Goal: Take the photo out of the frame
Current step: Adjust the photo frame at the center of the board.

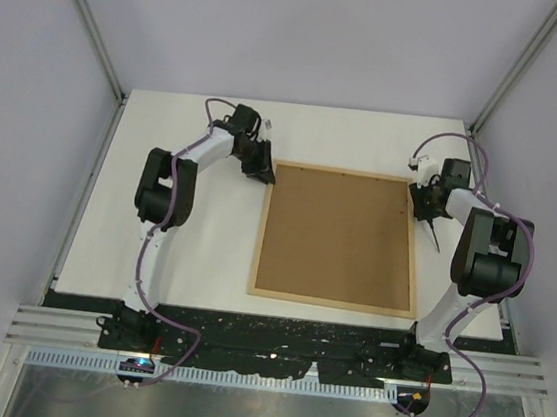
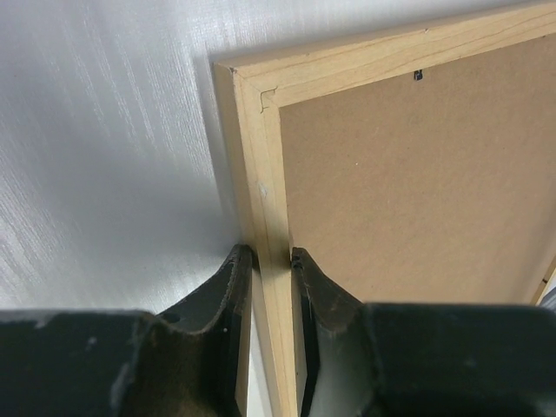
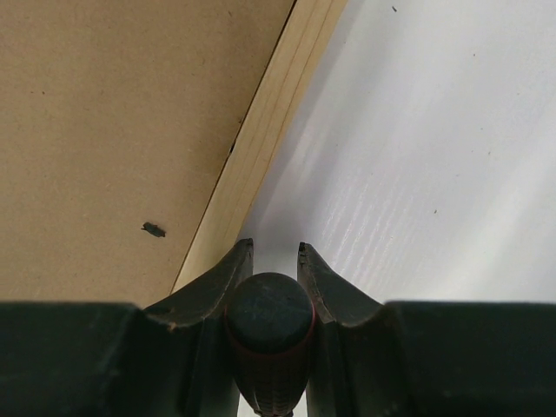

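Light-wood frame (image 1: pixel 332 302) lies brown-back-up on the white surface (image 1: pixel 202 260), photo out of sight; left fingers (image 2: pixel 228 287) seemingly clamp its left rail, right fingers (image 3: pixel 217 282) hold a dark red-trimmed screwdriver (image 3: pixel 270 317) beside its right rail.

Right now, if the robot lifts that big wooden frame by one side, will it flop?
Probably stiff: the frame is wood strips round a flat brown board, so it should stay flat. It looks light for its size, since the strips are thin. Held by the left tool near one corner only, the far side would likely dip or swing.
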`<action>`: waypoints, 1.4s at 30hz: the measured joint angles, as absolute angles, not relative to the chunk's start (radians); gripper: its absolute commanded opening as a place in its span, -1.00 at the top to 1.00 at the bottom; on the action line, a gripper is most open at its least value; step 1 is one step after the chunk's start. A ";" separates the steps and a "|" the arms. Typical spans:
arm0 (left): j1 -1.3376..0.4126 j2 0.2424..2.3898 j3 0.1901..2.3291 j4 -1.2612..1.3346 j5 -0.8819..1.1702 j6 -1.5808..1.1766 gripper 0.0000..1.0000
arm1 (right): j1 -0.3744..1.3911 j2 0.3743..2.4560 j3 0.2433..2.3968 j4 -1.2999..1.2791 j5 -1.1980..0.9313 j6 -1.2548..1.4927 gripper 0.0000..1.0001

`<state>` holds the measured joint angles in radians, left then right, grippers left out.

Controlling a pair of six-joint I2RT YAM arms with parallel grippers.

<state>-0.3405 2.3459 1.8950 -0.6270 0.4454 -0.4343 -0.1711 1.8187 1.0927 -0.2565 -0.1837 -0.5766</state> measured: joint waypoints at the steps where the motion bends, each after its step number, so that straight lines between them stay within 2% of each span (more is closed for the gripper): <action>1: -0.339 2.340 1.882 -0.615 0.449 -0.435 1.00 | -0.171 1.821 1.098 -0.264 -0.185 -0.573 0.85; 12: -0.307 2.274 1.736 -0.491 0.500 -0.464 1.00 | -0.158 1.856 1.162 -0.338 -0.209 -0.564 0.84; 13: -0.305 2.271 1.727 -0.482 0.503 -0.469 0.89 | -0.156 1.860 1.168 -0.345 -0.209 -0.564 0.85; 15: -0.302 2.268 1.720 -0.476 0.505 -0.476 0.37 | -0.153 1.864 1.177 -0.353 -0.208 -0.565 0.85; 16: -0.300 2.267 1.718 -0.475 0.505 -0.481 0.20 | -0.152 1.867 1.183 -0.358 -0.207 -0.565 0.85; 18: -0.297 2.265 1.713 -0.470 0.516 -0.493 0.03 | -0.148 1.871 1.195 -0.364 -0.207 -0.564 0.85; 28: -0.275 2.213 1.713 -0.537 0.527 -0.462 -0.30 | -0.085 1.847 1.232 -0.385 -0.242 -0.553 0.85; 31: -0.282 2.214 1.842 -0.638 0.500 -0.394 -0.44 | -0.065 1.792 1.219 -0.417 -0.268 -0.561 0.84; 36: -0.306 2.236 2.196 -0.780 0.392 -0.249 -0.61 | -0.023 1.595 1.124 -0.456 -0.289 -0.632 0.85; 38: -0.318 2.251 2.295 -0.807 0.340 -0.197 -0.78 | -0.004 1.511 1.077 -0.472 -0.293 -0.673 0.85; 42: -0.357 2.287 2.381 -0.848 0.199 -0.085 -0.96 | 0.043 1.396 0.981 -0.496 -0.292 -0.742 0.85</action>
